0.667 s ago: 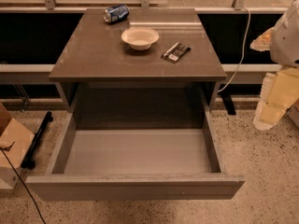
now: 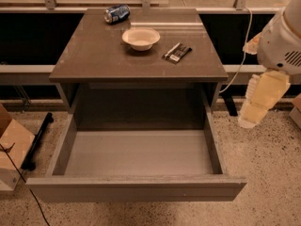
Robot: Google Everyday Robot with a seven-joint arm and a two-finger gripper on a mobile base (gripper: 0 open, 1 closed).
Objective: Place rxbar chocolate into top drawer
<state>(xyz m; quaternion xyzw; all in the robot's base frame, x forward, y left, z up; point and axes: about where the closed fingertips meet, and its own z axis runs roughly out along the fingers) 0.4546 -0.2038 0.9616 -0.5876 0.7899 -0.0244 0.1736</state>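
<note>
The rxbar chocolate, a small black bar with white label patches, lies flat on the brown-grey cabinet top, just right of the white bowl. The top drawer is pulled fully open below, and its pale grey floor is bare. My gripper hangs at the right edge of the view, pointing down beside the cabinet's right side. It is to the right of the bar, apart from it, and holds nothing that I can see.
A blue soda can lies on its side at the back of the cabinet top. A cardboard box and a black bar are on the floor to the left. A white cable hangs behind the right side.
My arm and gripper have shifted a little to the left, toward the cabinet. The bar, bowl, can and drawer have not moved.
</note>
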